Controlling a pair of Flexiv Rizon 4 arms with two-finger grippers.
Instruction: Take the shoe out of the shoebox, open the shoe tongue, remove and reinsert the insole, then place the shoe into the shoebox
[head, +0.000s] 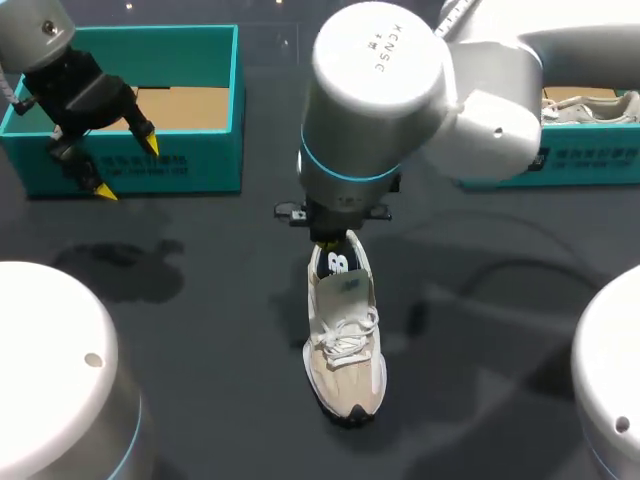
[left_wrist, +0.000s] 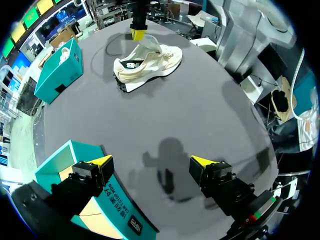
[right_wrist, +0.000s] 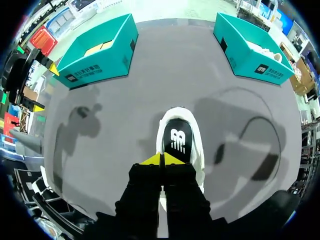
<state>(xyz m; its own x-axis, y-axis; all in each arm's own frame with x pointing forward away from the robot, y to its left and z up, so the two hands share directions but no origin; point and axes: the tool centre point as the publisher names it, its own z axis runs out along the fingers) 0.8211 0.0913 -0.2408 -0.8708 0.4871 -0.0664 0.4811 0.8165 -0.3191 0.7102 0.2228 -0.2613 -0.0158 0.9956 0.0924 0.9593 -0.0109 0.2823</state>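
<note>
- Head view: a teal left box (head: 215, 150) stands open at the upper left of the frame, showing its brown floor. A right box (head: 590, 165) at the upper right holds a second shoe (head: 585, 105).
- The right arm's bulky wrist fills the upper middle and hides most of the right claw (head: 325, 243).
- The shoe (head: 345, 335) sits upright on the dark table (head: 200, 340) at the centre, toe toward the lower edge, well apart from both boxes.
- Right wrist view: the right claw (right_wrist: 162, 160) has its yellow tips pressed together at the heel end of the shoe (right_wrist: 197, 150), just over the black insole (right_wrist: 176, 137). I cannot tell whether they pinch anything.
- The left claw (head: 127, 168) hangs at the upper left over the left box's front wall, tips wide apart, gripping nothing.
- Left wrist view: one finger of the left claw (left_wrist: 151, 162) is above the left box (left_wrist: 65, 160), the other above bare table. The shoe (left_wrist: 150, 62) lies well ahead.
</note>
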